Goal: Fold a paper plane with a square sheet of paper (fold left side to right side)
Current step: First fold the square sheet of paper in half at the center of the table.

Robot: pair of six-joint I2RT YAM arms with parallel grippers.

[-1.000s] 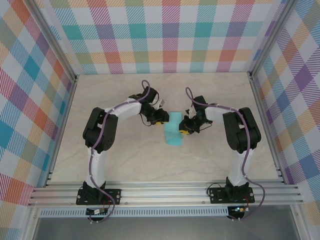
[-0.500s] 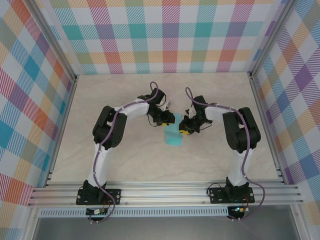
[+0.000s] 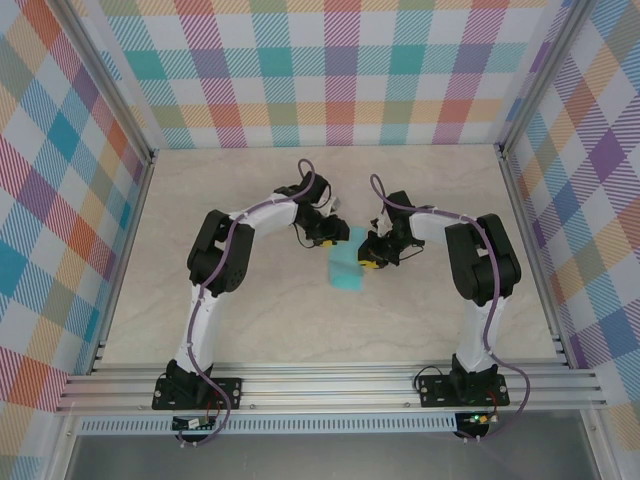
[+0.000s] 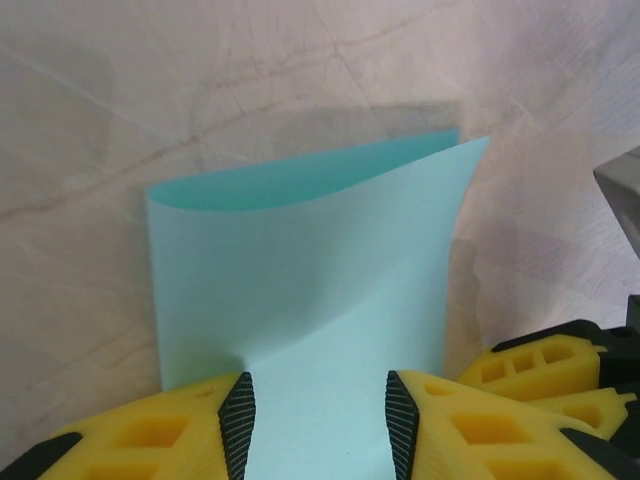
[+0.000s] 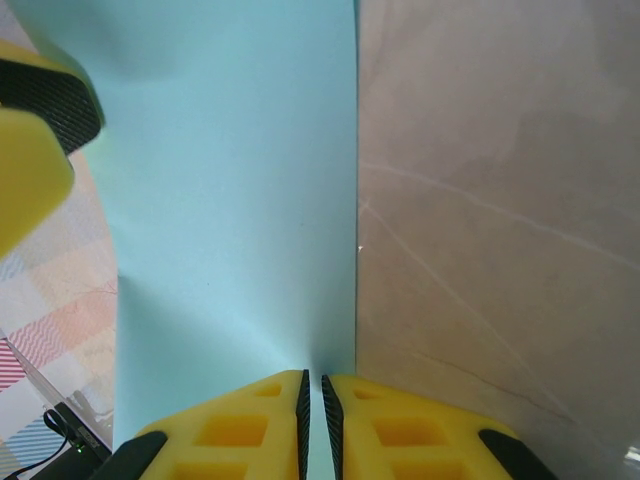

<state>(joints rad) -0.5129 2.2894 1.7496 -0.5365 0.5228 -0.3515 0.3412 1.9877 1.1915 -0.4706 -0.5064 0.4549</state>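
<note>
Currently thin turquoise-blue square sheet of paper [image 3: 347, 270] is curling over beige marbled tabletop [image 3: 250, 320] between plaid walls [image 3: 330, 70]; right gripper [image 5: 312, 425] is pressing on it near its edge, left gripper [image 4: 315, 425] is standing unclenched.

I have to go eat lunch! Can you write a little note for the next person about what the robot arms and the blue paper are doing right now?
Left gripper: open, with both jaws over the thin turquoise-blue square sheet of paper, not pinching it.
Right gripper: nearly shut, resting on the sheet near its edge.
Where: the sheet is between the two grippers, over the middle of the beige marbled table.
Done: the sheet is bent over onto itself in a loose, bowed loop, and the layers gape at the far end.
Left to do: press that fold flat into a crease, then make every later plane fold. There is no pointed tip yet.
</note>
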